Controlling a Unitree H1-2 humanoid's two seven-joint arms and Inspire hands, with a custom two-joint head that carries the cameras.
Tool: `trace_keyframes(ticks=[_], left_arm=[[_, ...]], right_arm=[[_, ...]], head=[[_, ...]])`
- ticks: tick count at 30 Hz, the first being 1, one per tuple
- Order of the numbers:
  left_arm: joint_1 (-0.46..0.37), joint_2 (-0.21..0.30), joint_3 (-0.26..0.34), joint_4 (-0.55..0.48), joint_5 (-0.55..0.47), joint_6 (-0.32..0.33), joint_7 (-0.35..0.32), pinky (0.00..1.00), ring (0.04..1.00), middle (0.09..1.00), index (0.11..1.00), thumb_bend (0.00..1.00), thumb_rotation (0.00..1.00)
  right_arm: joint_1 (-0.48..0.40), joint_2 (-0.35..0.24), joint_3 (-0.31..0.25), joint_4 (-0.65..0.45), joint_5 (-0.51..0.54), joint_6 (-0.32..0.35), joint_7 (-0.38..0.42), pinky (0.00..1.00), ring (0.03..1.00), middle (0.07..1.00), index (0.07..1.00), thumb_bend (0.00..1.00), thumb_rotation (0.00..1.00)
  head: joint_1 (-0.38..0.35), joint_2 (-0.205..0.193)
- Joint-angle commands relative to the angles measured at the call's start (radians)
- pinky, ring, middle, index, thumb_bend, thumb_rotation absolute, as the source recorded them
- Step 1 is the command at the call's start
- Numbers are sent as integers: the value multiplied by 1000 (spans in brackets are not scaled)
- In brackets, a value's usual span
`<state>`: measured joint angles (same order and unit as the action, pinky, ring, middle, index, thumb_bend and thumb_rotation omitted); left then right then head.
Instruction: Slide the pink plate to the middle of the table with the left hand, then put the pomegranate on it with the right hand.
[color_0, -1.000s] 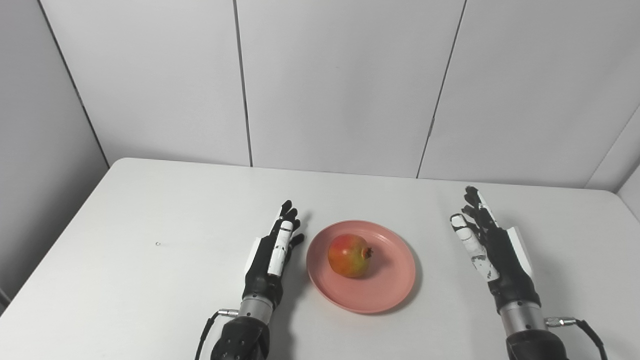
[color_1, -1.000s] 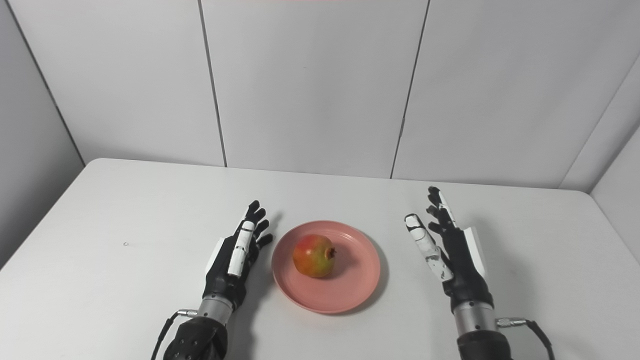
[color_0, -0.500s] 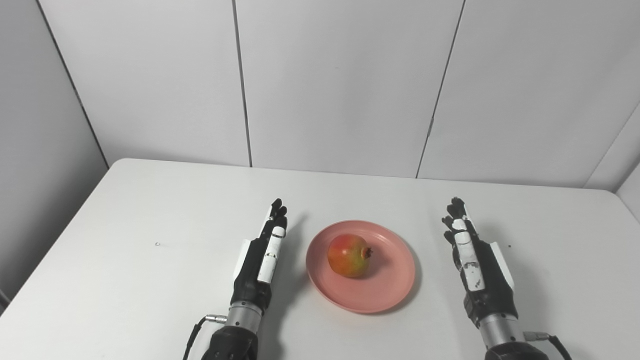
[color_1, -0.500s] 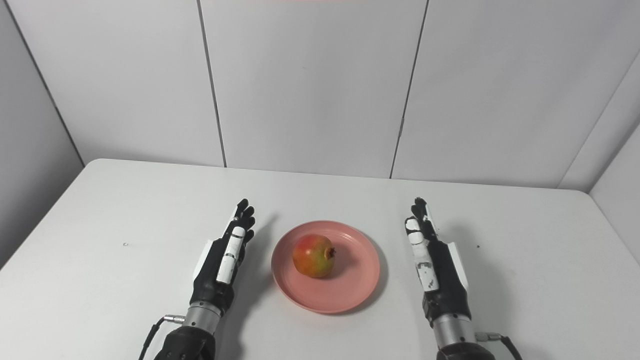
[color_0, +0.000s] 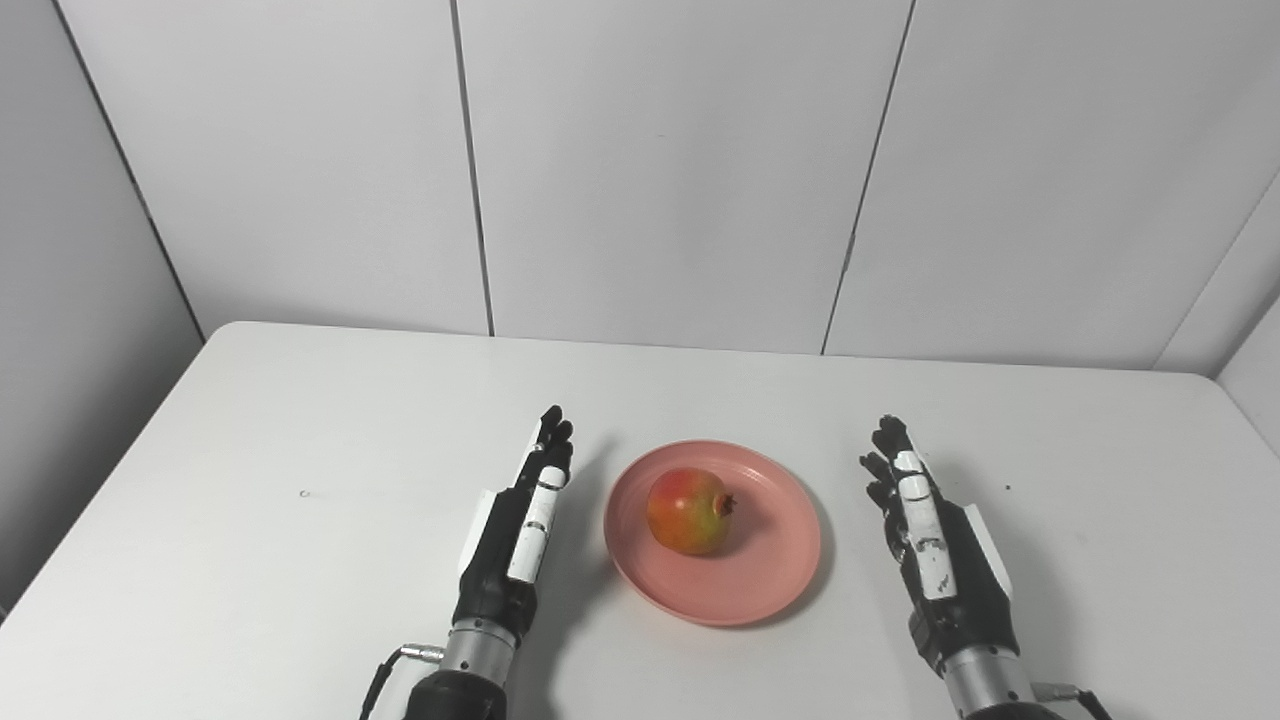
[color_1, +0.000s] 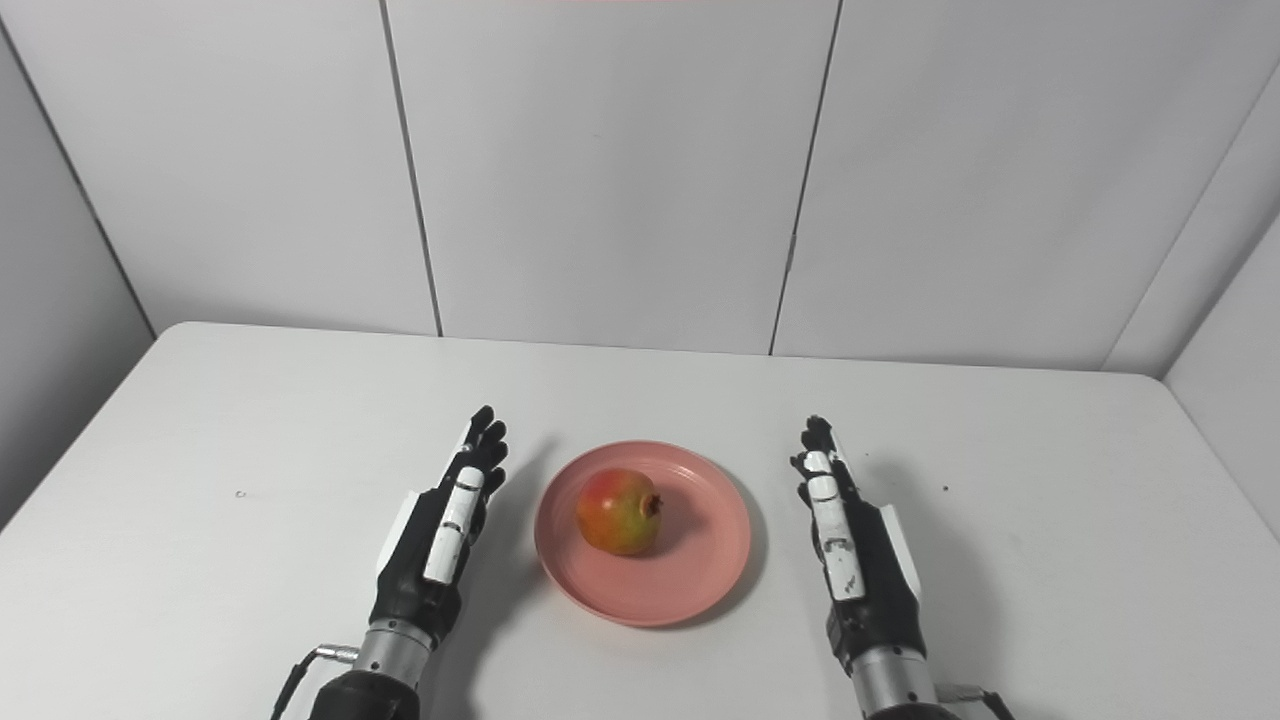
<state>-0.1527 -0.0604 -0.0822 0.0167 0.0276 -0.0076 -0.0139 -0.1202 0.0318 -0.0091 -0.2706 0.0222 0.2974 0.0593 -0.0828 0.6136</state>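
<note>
So the round pink plastic plate (color_0: 712, 533) sits pretty much in the middle of the white table (color_0: 250, 520), and the red-and-yellow pomegranate (color_0: 688, 512) is resting on it, a bit left of the plate's centre with its little dark crown pointing right. Judging from that, both halves of the job look done: plate centred, fruit on it. The black-and-white left hand (color_0: 512, 528) is just beside the plate's left rim, not touching it, fingers straight and held close together, palm turned inward toward the plate, holding nothing. Makes sense as the pose you'd end up in when the edge of the hand is what pushes a plate sideways. The black-and-white right hand (color_0: 935, 545) mirrors it on the other side, near the plate with a clear gap, fingers extended and empty too, so it has no grip on the fruit. Both hands flank the plate with nothing clamped in either, which reads to me like a rest pose, with the fruit sitting stable and in no danger of rolling off.
</note>
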Motion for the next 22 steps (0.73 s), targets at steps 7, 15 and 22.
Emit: trace_keyframes(ticks=[7,15,22], left_arm=[[-18,-7,-12,-32,16,3,3,1000,1000,1000,1000,445,1000],[-17,-10,-14,-29,11,-5,2,1000,1000,1000,1000,435,1000],[-12,-12,-16,-40,8,8,1,1000,1000,1000,1000,431,1000]], right_arm=[[-19,3,4,-34,7,-42,-13,981,961,972,964,306,1000],[-18,-3,8,-32,9,-48,-16,977,960,973,960,304,1000],[-13,-7,17,-20,5,-58,-15,985,963,976,966,301,1000]], head=[[0,-2],[5,-6],[8,-5]])
